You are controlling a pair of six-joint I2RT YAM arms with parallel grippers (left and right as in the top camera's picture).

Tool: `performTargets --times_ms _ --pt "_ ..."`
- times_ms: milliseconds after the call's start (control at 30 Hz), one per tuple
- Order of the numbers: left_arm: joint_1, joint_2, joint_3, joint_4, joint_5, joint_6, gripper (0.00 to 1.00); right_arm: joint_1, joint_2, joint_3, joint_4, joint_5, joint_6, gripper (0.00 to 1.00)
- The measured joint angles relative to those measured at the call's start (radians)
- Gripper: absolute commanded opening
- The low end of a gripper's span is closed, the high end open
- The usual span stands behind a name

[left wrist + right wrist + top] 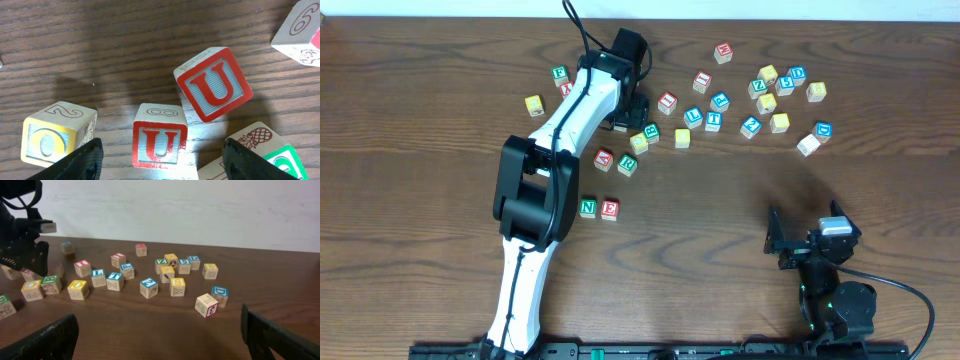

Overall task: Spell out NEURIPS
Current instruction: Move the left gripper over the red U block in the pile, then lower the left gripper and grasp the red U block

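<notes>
The green N cube and the red E cube stand side by side near the table's middle. My left gripper reaches to the far cluster. In the left wrist view it is open, with a red U cube between its fingers and a gap on both sides. A second red U cube lies tilted just beyond to the right. My right gripper rests low at the near right. Its jaws stand open over bare wood.
A yellow O cube sits left of the left finger and a green-faced cube beside the right one. Several loose cubes are scattered at the far right. A red cube and a green cube lie above the N and E.
</notes>
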Motion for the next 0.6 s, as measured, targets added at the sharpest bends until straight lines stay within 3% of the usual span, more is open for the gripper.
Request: performTargets --times_ms 367,500,600 --pt "0.0 0.0 0.0 0.0 0.0 0.016 0.74 0.0 0.0 0.0 0.0 0.0 0.0 0.99" --pt "0.0 0.0 0.0 0.0 0.0 0.026 0.64 0.0 0.0 0.0 0.0 0.0 0.0 0.99" --pt "0.0 0.0 0.0 0.0 0.0 0.029 0.64 0.0 0.0 0.0 0.0 0.0 0.0 0.99"
